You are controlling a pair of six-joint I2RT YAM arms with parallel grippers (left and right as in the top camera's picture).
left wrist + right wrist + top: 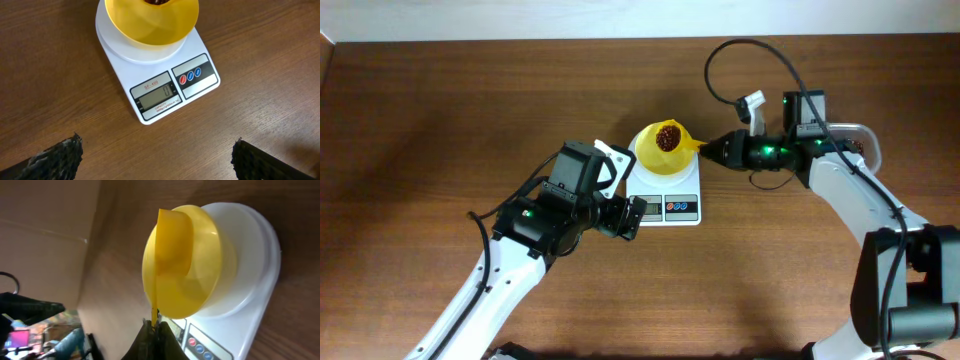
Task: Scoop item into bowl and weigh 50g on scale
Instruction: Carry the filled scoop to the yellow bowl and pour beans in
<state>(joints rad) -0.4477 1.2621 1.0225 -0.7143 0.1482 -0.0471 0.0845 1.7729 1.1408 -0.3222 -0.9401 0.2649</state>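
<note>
Overhead view: beans (668,136) heaped in the cup of a yellow scoop (688,146), poised over the bowl (650,160), itself seated on the platform of the scale (672,188). Note the right gripper (712,148) clenched on the scoop's thin handle, at the scale's right side. In the right wrist view, handle seen edge-on and pinched between the closed fingertips. Note the left gripper (156,142) released, jaws spread wide and empty, hovering just in front of the scale above the table (50,75), touching nothing. Display (159,93) reading zero, so probably no beans in the bowl yet; bowl floor beneath the scoop hidden in every view. Handling, as a judgement: beans likely hard, smooth and individually light, free-flowing as a heap. Apt to roll, bounce off the rim or scatter across the wood if tipped quickly. Not to be pinched directly, only carried in the scoop. Best hold on the scoop probably well down the handle, as here, with the cup kept level until over the bowl's centre, then a slow roll of the wrist for a trickle. Bowl likely light, stiff, slick plastic, easily nudged off the platform; best left untouched, or steadied at the rim only.
</note>
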